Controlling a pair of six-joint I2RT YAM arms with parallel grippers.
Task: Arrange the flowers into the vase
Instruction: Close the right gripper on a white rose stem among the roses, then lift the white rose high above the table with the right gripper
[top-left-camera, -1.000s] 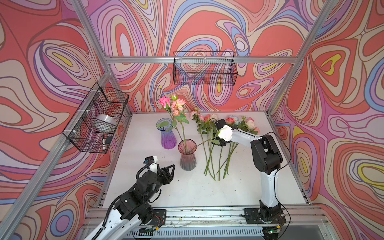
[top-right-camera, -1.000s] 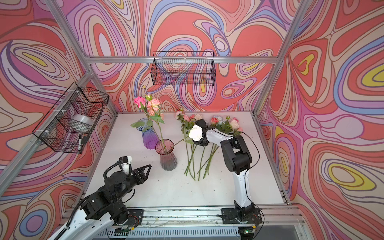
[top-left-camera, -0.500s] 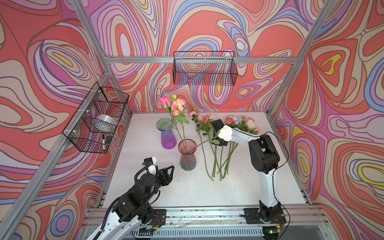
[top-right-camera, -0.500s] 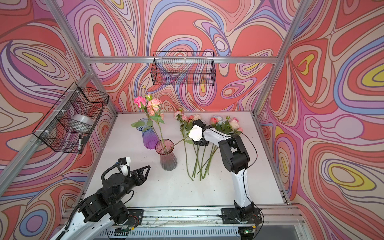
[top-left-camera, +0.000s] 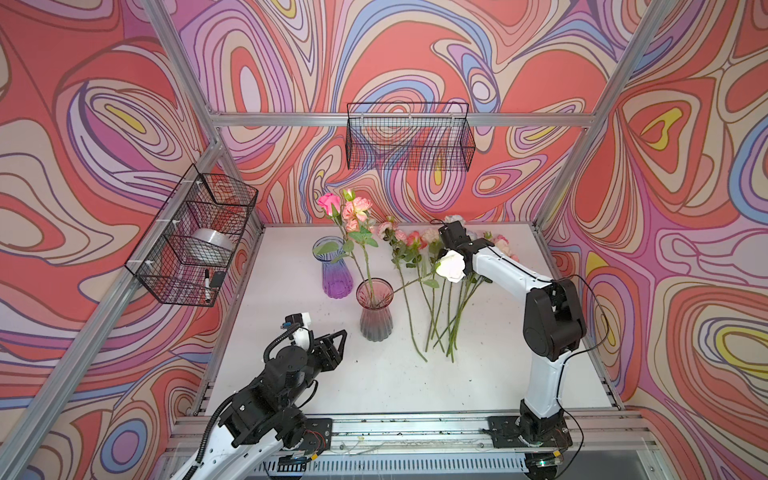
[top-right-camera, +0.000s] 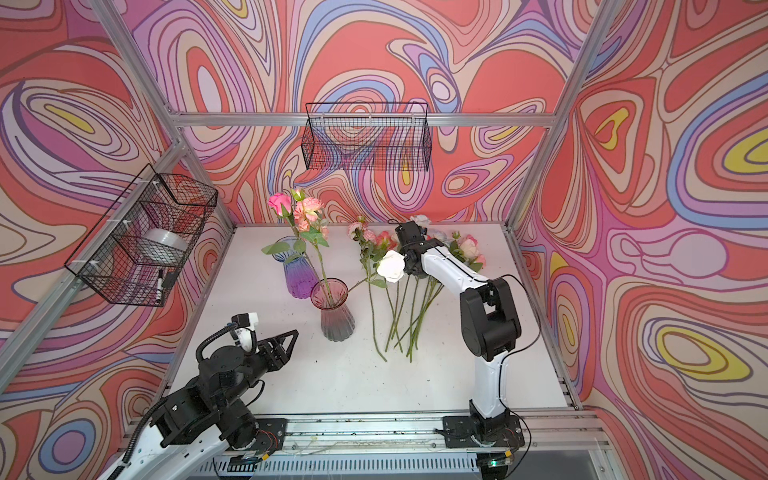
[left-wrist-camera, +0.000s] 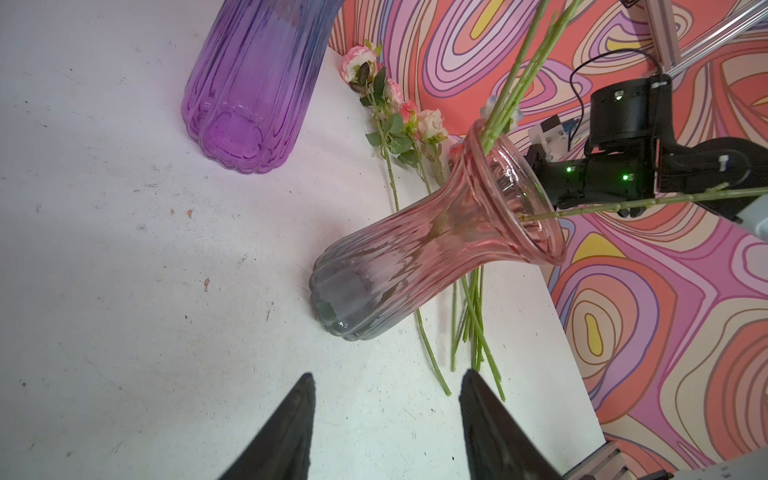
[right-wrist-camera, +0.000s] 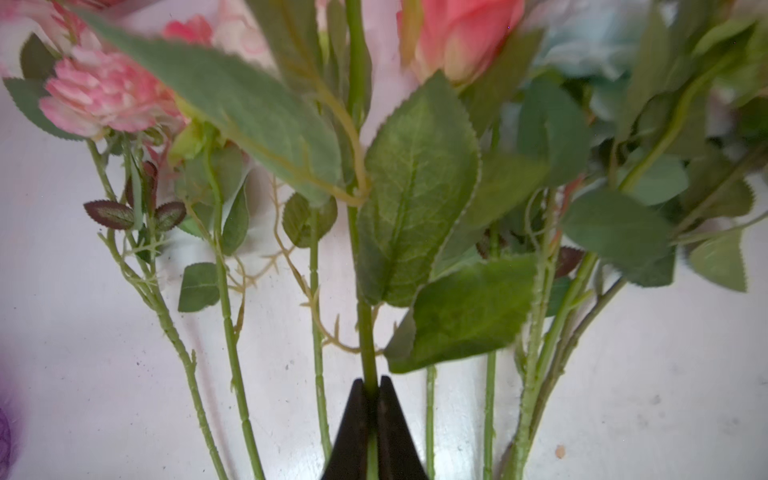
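So the right pincer (right-wrist-camera: 371, 384) is clamped tight on one green stem (right-wrist-camera: 368, 345) — the right wrist view shows both black fingers (right-wrist-camera: 353, 419) pressed against it, with big serrated leaves just above the grip. It's one of the loose flowers (top-left-camera: 413, 240) lying on the white tabletop (top-left-camera: 478, 374) right of centre in both top views. Their stems fan out toward the lower part of the frame and the heads are bunched up near the back wall. The pink vase (top-left-camera: 376, 311) stands upright around the middle of the frame, just left of that bunch, and it already holds a few. A pink rose (top-left-camera: 330, 201) and some coral blooms (top-left-camera: 357, 208) stick up tall, and a white rose (top-left-camera: 451, 266) leans out over the rim to the right, its head right in front of the right arm's wrist. A purple vase (top-left-camera: 336, 270) sits just behind the pink one, toward the upper left. The left pincer (left-wrist-camera: 387, 374) hangs to the lower left of the pink vase with its fingers apart and nothing between them — near the vase, not touching it. A wire basket (top-left-camera: 409, 137) hangs on the back wall.
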